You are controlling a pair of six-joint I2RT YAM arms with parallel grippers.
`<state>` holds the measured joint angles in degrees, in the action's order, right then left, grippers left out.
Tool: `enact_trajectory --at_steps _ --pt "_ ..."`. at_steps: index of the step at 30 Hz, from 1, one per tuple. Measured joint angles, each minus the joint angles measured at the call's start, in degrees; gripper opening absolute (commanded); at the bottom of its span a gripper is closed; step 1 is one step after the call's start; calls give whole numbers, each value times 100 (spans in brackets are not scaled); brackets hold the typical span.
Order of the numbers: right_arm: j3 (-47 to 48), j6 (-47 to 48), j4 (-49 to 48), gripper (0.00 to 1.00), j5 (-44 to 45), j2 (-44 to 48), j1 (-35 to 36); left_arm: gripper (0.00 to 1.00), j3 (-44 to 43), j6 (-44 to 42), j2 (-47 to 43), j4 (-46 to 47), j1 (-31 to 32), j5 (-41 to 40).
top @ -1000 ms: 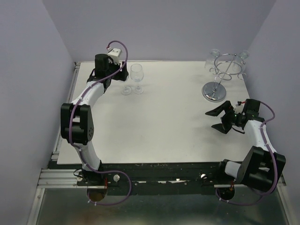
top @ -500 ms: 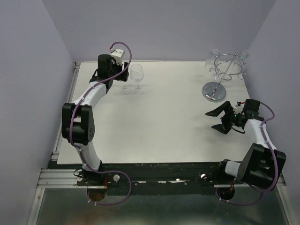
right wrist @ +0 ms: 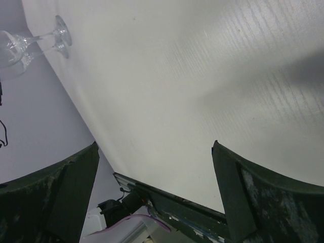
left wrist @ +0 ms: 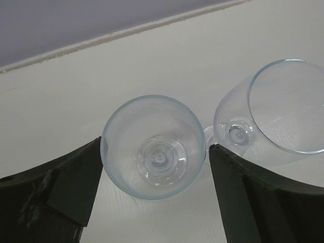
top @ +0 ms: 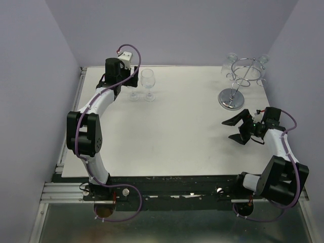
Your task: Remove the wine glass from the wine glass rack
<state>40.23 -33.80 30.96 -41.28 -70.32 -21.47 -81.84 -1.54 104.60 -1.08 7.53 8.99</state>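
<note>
Between fingers of left tool (left wrist: 154,152) | wine glass (left wrist: 154,147) upright on table (left wrist: 152,61)

Right hand (right wrist: 155,147) fingers apart, white table (right wrist: 192,76), wine glass (right wrist: 20,43) top-left

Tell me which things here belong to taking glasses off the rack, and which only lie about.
Job: wine glass rack; two glasses on it; two glasses standing on the table.
Lying about: purple cables; metal rail at the near edge.
</note>
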Motion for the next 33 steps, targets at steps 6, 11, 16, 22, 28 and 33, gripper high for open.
enact_trajectory --at_steps 6,11,16,22,28,33 --pt "0 24 13 100 -35 74 -2 99 -111 28 -2 -111 0 -131" --pt "13 74 44 100 -50 76 -2 99 -260 103 -256 -339 0 -219" --pt "214 348 94 100 -37 142 -2 99 -280 192 -1150 -516 0 -280" --pt "1169 1510 282 100 323 354 -2 99 -363 219 -2227 -643 68 -264" --pt "2551 2822 415 100 1075 730 -28 99 -216 -166 -2776 -1027 750 120" --pt "3860 3182 695 94 1532 564 -31 99 304 -1056 -3287 -1469 1714 778"
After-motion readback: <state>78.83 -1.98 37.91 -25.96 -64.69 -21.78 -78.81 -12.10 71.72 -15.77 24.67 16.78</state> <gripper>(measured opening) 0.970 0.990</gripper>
